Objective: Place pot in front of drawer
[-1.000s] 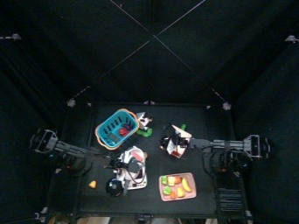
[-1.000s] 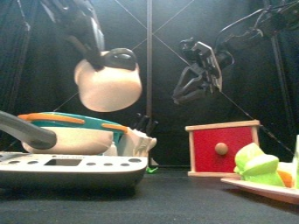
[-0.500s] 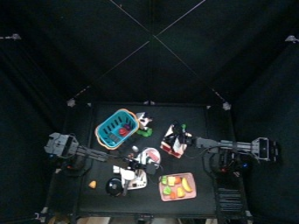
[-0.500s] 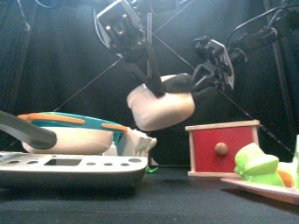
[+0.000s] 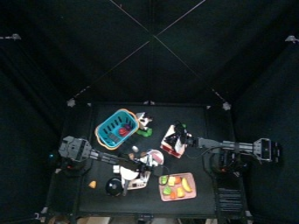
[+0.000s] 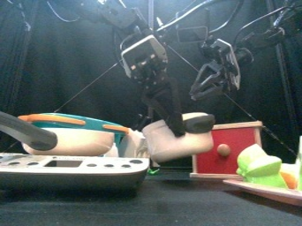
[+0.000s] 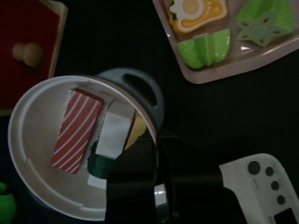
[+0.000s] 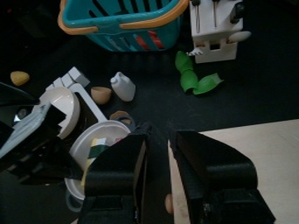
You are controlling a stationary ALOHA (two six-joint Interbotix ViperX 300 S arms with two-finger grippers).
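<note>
White round pot with black handles (image 6: 177,139): clamped at its rim by left gripper (image 6: 165,124), low beside red wooden drawer (image 6: 228,149). Step: lowering for placement; next, set down below the jaws, then release. Right gripper (image 6: 217,78): hanging above, jaws open.

We're in a robot lab pen: black curtains (image 5: 70,52) all round, small black table (image 5: 198,188), toy food tray (image 5: 177,186), toy red drawer (image 6: 227,150).
</note>
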